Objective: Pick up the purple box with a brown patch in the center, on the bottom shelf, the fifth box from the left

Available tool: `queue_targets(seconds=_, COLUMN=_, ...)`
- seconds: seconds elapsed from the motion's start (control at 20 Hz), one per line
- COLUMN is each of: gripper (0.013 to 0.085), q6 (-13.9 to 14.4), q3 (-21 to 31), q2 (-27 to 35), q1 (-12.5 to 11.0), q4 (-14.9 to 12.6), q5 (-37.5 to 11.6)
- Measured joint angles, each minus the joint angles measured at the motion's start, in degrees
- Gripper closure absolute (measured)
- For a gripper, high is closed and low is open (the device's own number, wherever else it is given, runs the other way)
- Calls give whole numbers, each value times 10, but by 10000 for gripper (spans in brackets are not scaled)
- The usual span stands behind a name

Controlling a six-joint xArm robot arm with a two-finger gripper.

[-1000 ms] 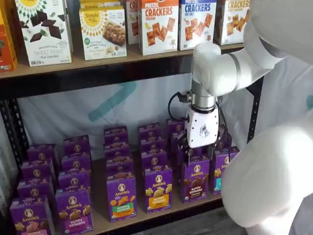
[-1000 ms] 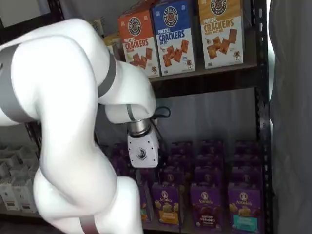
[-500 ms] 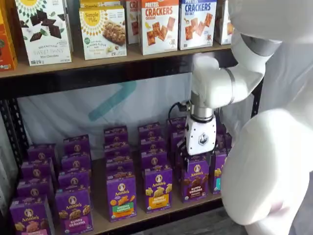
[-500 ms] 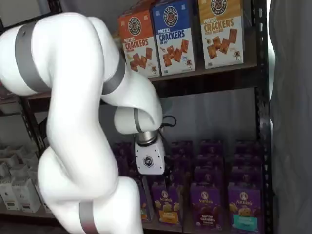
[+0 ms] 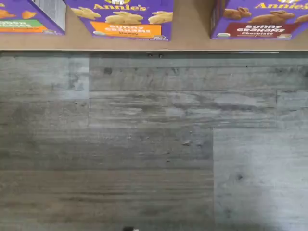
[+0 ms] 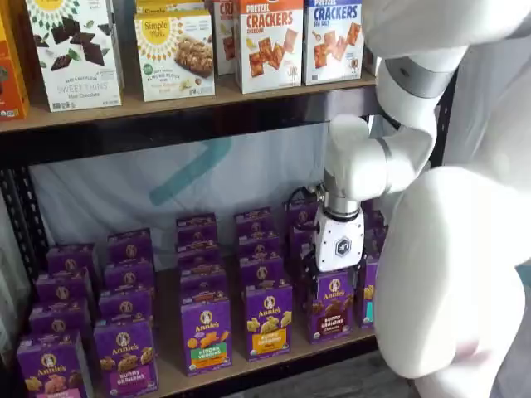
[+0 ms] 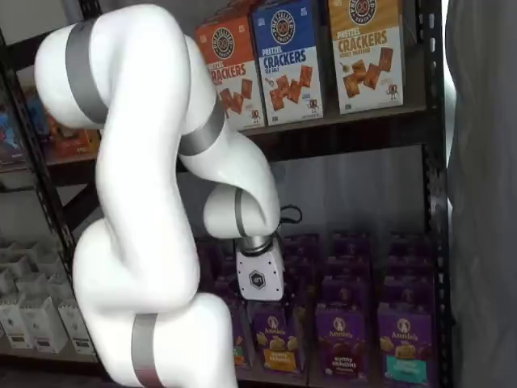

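The purple box (image 6: 332,305) with dark brown snacks on its front stands in the front row of the bottom shelf (image 6: 249,370). It also shows in a shelf view further right (image 7: 342,340) and in the wrist view (image 5: 260,20), where its band reads "Chocolate". My gripper (image 6: 335,277) hangs straight down, over the floor in front of the shelf, with its black fingers spread apart. The gripper is open and holds nothing. In a shelf view its white body (image 7: 258,280) hides the fingers.
Rows of other purple cartons fill the shelf, among them one with a yellow-orange band (image 6: 268,319) just left of the target and one with a teal band (image 7: 402,343) to its right. Cracker boxes (image 6: 270,43) line the higher board. Grey plank floor (image 5: 154,144) lies below the shelf edge.
The gripper has come down and slightly right, still in front of the shelf. Its fingers have stayed spread apart.
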Motion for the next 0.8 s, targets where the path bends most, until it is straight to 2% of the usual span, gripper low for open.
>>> queue_targets(seconds=0.1, gripper=130, q6=-11, q3=-7, q2=23, q1=-4, q4=7, q5=-19)
queue_targets(seconds=0.3, gripper=130, q6=0, q3=-25, q2=67, q1=-17, q4=-20, q5=-48)
queue_targets(seconds=0.8, gripper=130, q6=-21, q3=-81, q2=171, q1=-48, q4=-30, q5=-92)
